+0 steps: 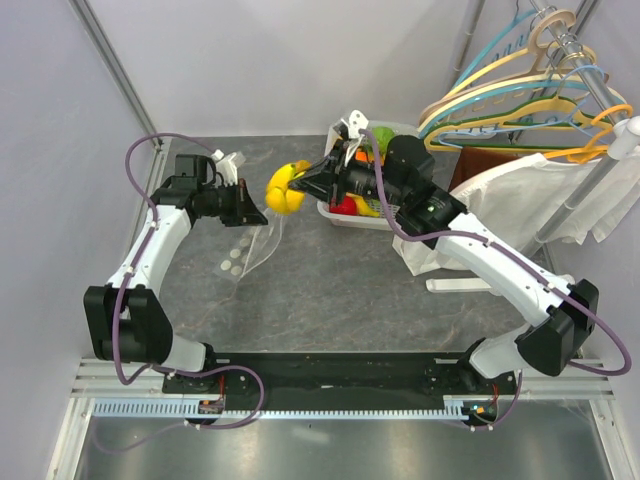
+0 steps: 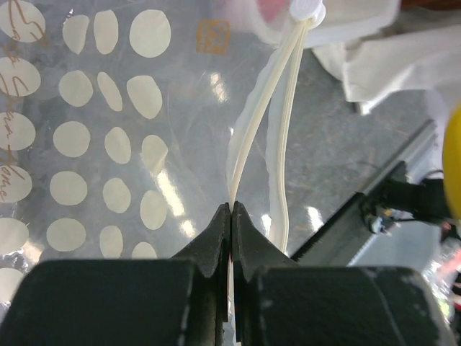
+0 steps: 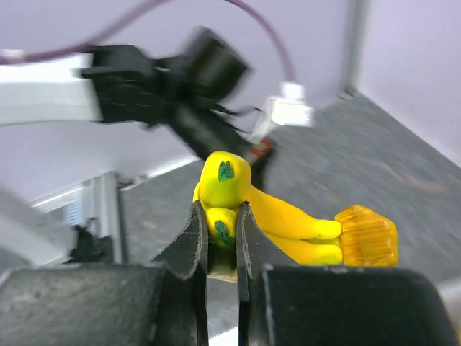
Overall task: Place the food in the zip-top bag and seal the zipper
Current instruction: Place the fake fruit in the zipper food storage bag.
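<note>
My right gripper (image 1: 300,183) is shut on a yellow toy banana bunch (image 1: 285,187) and holds it in the air left of the basket; the wrist view shows the jaws pinching one banana tip (image 3: 221,225). My left gripper (image 1: 258,212) is shut on the rim of the clear dotted zip-top bag (image 1: 247,250), holding it up off the table. In the left wrist view the cream zipper strips (image 2: 284,122) run apart, the mouth open, up to the white slider tab (image 2: 305,10). My left jaws (image 2: 231,210) clamp one strip.
A white slotted basket (image 1: 372,215) at the back centre holds red, orange and green toy food. A white cloth garment (image 1: 550,195) and coloured hangers (image 1: 520,105) hang on a rack at the right. Grey walls close in at the back and left.
</note>
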Controlling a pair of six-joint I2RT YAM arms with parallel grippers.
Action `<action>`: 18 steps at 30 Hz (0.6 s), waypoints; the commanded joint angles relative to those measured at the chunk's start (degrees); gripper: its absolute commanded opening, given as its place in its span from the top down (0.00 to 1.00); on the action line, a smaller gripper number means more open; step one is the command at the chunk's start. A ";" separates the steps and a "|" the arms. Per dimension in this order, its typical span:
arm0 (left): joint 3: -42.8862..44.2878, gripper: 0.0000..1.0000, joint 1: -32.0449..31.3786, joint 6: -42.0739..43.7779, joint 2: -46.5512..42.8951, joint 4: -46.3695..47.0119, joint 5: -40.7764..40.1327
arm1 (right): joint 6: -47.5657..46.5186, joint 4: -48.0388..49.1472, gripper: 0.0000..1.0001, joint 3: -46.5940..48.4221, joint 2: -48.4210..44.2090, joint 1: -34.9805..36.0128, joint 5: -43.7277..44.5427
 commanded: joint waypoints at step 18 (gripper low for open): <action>2.64 0.98 5.71 -4.88 3.21 0.64 27.19 | 26.69 18.60 1.00 -2.12 1.26 9.10 -6.49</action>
